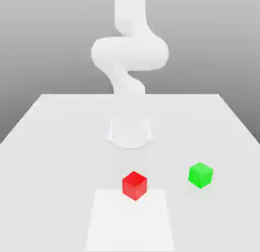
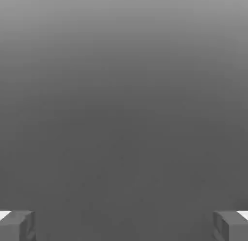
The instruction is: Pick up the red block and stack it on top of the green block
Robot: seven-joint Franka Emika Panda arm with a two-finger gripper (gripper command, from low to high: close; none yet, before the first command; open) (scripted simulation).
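Gripper [image 2: 124, 226]: wide apart, nothing between
Red block [image 1: 134, 185]: I'd square to its faces, descend centred
Green block [image 1: 200, 175]: well apart; I'd steer clear

The red block [image 1: 134, 185] has smooth, plain faces that look like plastic, its finish more matt than glossy. The green block [image 1: 200, 175] looks the same: even, smooth and plastic-like. The table [image 1: 66, 180] under them is pale and smooth, without visible grain or weave. Beyond the red block, the arm [image 1: 130, 53] has a smooth, rounded shell, pale and uniform like moulded plastic. In the hand view, the jaws [image 2: 124, 226] look dull grey and matt; whether they are metal or plastic cannot be told.
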